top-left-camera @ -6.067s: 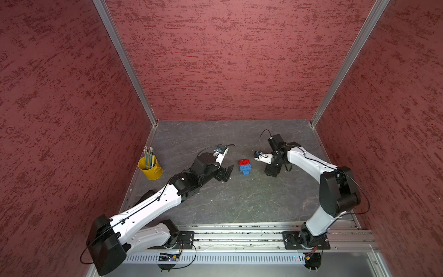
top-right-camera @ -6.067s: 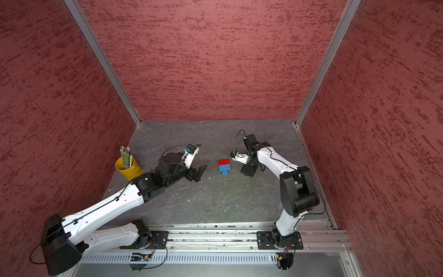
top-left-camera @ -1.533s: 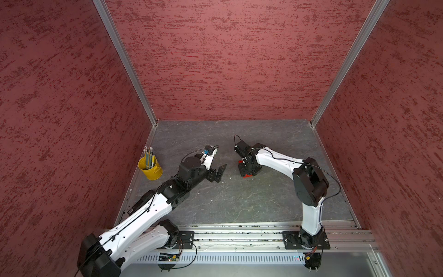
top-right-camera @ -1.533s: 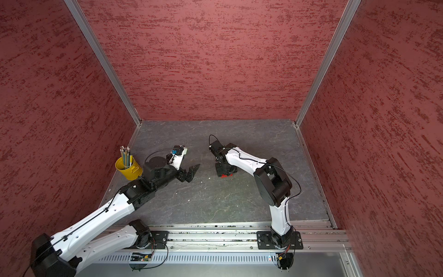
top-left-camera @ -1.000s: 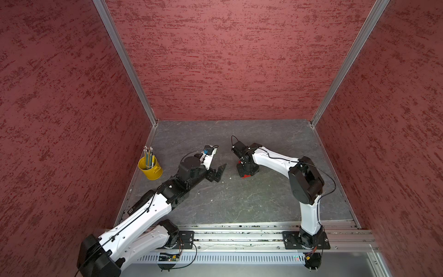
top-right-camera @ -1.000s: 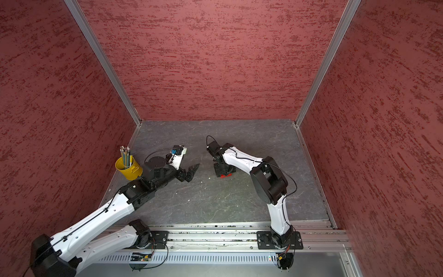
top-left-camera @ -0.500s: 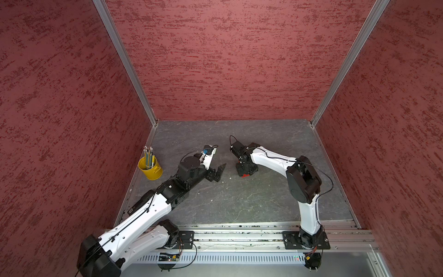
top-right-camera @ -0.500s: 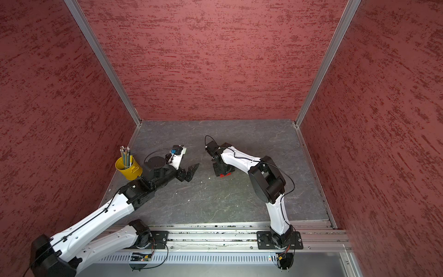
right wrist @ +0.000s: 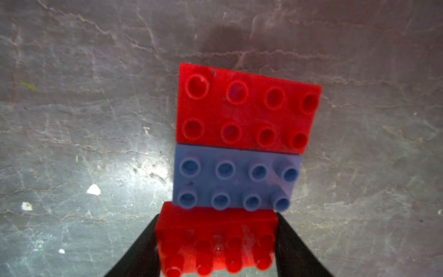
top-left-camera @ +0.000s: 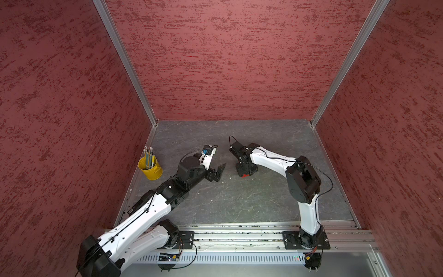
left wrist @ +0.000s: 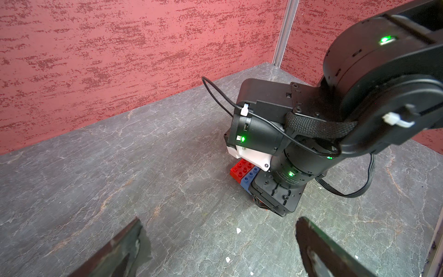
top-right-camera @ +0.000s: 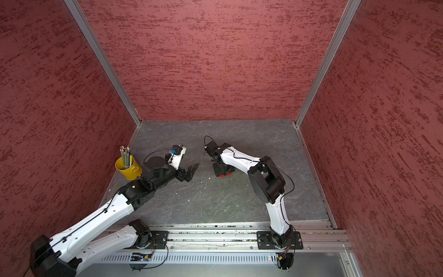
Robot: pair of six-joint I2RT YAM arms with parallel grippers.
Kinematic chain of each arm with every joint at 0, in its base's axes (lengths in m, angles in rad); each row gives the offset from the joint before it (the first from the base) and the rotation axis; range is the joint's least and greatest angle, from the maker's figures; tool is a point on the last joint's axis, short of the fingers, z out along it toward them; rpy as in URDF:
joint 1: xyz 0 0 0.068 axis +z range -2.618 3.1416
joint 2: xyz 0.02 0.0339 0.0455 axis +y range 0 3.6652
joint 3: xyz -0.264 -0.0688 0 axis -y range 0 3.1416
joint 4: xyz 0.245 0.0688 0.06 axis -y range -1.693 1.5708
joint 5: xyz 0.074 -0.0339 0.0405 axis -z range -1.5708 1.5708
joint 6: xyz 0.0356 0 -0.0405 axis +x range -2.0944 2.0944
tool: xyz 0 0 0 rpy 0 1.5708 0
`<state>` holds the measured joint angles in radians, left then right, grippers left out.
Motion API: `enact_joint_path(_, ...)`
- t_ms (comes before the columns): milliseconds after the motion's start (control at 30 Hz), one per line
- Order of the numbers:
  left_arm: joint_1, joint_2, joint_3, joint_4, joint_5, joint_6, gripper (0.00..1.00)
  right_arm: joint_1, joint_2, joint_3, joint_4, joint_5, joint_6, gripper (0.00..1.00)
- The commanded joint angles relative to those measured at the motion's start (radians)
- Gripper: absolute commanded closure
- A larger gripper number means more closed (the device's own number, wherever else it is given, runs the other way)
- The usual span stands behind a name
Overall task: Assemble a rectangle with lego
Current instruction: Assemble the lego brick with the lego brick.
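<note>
right pincer (right wrist: 217, 242) grips one red end of the rectangle (right wrist: 237, 177), possibly tilted.

Both top views hang high, looking steeply down at the whole table (top-left-camera: 239, 203). Left wrist cam peers past the left end effector (left wrist: 219, 223) toward the rectangle (left wrist: 242, 170); right wrist cam's right above it, super close.

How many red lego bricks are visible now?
2. The right gripper holds the near red brick, beside the blue brick; the far red brick lies beyond it. Others may be hidden.
</note>
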<state>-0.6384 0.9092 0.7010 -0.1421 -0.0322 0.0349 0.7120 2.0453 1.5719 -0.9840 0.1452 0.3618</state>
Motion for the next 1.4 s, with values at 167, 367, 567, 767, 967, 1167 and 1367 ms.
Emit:
enact_joint_path(167,0.008,-0.006,-0.011,0.002,0.001,0.005,0.00,-0.001,0.022,-0.004,-0.027,0.024,-0.003,0.49)
enact_joint_path(367,0.008,-0.002,-0.011,0.004,0.006,0.003,0.00,-0.010,0.015,-0.019,-0.021,0.026,-0.003,0.49)
enact_joint_path(567,0.008,0.001,-0.011,0.004,0.007,0.003,0.00,-0.017,-0.006,-0.029,-0.013,0.021,0.000,0.49)
enact_joint_path(767,0.009,0.003,-0.011,0.004,0.008,0.003,0.00,-0.023,-0.030,-0.033,0.009,-0.016,-0.005,0.49)
enact_joint_path(967,0.009,0.001,-0.012,0.002,0.009,0.003,0.00,-0.027,-0.050,-0.023,0.034,-0.054,-0.004,0.48)
enact_joint_path(1167,0.009,-0.001,-0.012,0.001,0.005,0.005,0.00,-0.033,-0.035,-0.035,0.043,-0.052,-0.007,0.48)
enact_joint_path(1367,0.009,0.003,-0.012,0.001,0.005,0.007,0.00,-0.048,-0.031,-0.052,0.053,-0.054,-0.013,0.48)
